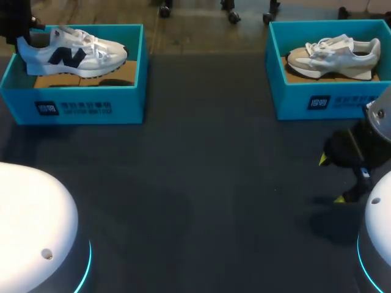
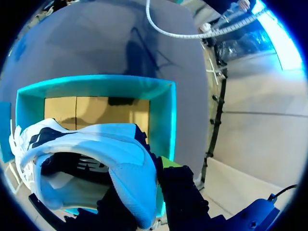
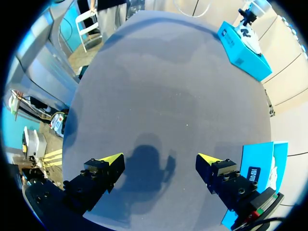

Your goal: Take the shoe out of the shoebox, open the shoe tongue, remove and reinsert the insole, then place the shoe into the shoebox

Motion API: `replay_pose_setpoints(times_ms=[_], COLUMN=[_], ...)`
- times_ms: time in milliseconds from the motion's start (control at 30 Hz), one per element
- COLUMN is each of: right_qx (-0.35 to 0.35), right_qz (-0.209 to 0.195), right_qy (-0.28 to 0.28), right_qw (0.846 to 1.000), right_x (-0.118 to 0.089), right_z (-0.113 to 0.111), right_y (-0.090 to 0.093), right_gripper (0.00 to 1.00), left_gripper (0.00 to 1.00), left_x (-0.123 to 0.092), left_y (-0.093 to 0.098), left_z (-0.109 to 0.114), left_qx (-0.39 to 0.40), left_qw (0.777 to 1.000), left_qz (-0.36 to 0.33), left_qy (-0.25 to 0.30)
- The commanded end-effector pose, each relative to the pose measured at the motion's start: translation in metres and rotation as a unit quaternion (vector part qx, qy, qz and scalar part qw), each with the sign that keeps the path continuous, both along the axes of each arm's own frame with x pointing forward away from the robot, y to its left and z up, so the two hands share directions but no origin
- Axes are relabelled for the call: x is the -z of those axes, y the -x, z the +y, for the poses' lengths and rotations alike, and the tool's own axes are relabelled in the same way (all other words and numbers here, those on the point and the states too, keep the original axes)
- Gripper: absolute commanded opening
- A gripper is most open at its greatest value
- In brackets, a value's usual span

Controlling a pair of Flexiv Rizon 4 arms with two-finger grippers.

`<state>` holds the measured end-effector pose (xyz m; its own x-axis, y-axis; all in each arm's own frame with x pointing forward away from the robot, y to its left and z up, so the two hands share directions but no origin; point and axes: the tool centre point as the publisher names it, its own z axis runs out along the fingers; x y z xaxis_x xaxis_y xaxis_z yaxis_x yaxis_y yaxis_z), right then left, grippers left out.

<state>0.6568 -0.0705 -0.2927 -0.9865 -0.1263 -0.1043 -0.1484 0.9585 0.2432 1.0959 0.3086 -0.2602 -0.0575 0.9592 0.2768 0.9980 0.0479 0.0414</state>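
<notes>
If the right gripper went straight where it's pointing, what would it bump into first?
Most likely the bare table. The open right gripper seems to point down at it, with nothing else in line. The nearby shoebox sits off to its side.

At the dark grey tabletop's (image 1: 201, 183) far left corner, the left gripper is holding a white sneaker (image 1: 76, 54) with a navy mark over a turquoise shoebox. The far-right turquoise box (image 1: 293, 104) is holding a cream sneaker (image 1: 333, 56).

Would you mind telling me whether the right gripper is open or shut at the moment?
Open: the right gripper has its two yellow-tipped fingers standing wide apart over the bare table, with nothing between them.
</notes>
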Motion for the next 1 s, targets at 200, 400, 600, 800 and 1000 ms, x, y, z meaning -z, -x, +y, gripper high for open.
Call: replay_pose_setpoints(times_ms=[200,400,600,800,1000], right_qx=[0.000,0.000,0.000,0.000,0.000], right_qz=[-0.001,-0.001,-0.001,-0.001,-0.001], right_qy=[0.001,0.001,0.001,0.001,0.001], right_qw=[1.000,1.000,1.000,1.000,1.000], right_x=[0.001,0.001,0.001,0.001,0.001], right_z=[0.000,0.000,0.000,0.000,0.000], right_y=[0.001,0.001,0.001,0.001,0.001], right_gripper=[1.00,1.00,1.00,1.00,1.00], left_gripper=[0.00,0.00,0.00,0.00,0.00], left_x=[0.033,0.045,0.052,0.058,0.068], left_y=[-0.005,0.002,0.018,0.031,0.035], left_z=[0.000,-0.006,-0.004,-0.005,-0.004], left_qx=[-0.023,-0.028,-0.017,-0.012,-0.007], left_qw=[0.999,0.999,0.999,0.999,0.998], left_qz=[0.030,0.037,0.042,0.047,0.060], left_qy=[-0.001,0.006,0.001,0.004,0.014])
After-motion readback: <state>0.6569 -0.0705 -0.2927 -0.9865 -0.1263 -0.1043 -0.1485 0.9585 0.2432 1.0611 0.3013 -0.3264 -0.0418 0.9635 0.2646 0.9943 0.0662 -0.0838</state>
